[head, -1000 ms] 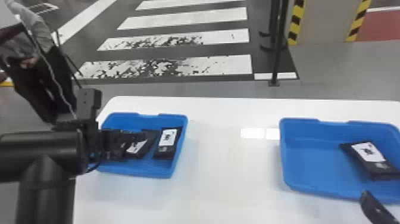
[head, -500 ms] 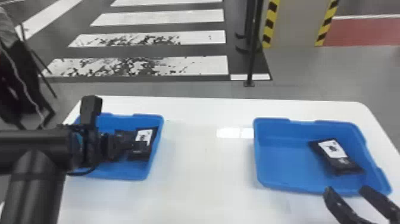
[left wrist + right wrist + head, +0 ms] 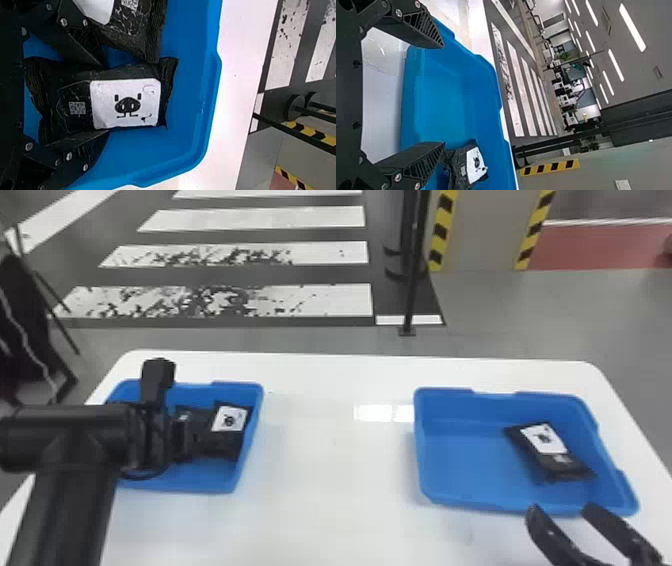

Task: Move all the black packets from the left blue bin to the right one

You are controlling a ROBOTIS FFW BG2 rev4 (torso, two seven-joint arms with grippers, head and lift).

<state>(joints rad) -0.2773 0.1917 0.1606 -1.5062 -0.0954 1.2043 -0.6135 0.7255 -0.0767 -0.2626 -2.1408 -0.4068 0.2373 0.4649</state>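
White table [image 3: 325,500] spans between bin rims [image 3: 419,440]; left gripper [image 3: 186,436] spread around packet [image 3: 125,103]; right gripper [image 3: 561,510] released.

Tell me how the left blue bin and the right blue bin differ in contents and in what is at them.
The left blue bin holds at least two black packets; the right blue bin holds one. The left gripper is down in the left blue bin, while the right gripper is at the right blue bin's near edge. Both stand on the white table.
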